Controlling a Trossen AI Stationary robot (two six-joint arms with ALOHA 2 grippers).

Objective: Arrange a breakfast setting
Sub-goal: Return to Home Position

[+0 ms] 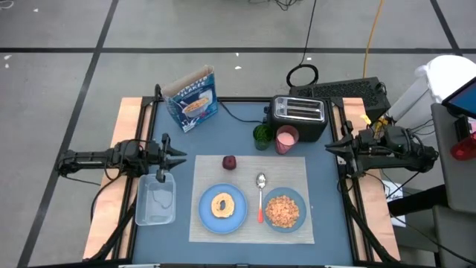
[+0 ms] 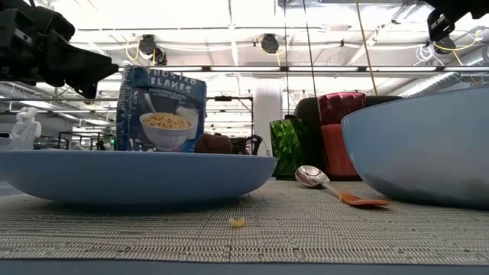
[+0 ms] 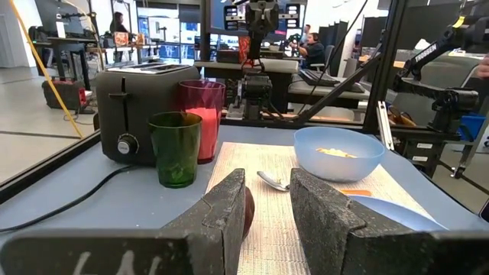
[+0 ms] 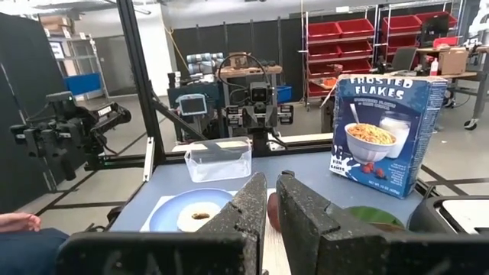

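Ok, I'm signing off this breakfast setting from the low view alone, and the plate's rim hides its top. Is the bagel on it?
Observer: Yes, the bagel lies centred on the plate.
Operator: And what's in the bowl?
Observer: The bowl holds cereal.
Operator: Are the arms off the mat?
Observer: Yes; the left gripper is left of the placemat, by the tub, and the right gripper is right of it.

The blue cardboard cereal box (image 4: pixel 386 130), standing upright well apart from the black toaster (image 1: pixel 300 117), reads "FROSTED FLAKES" in white letters on its front.
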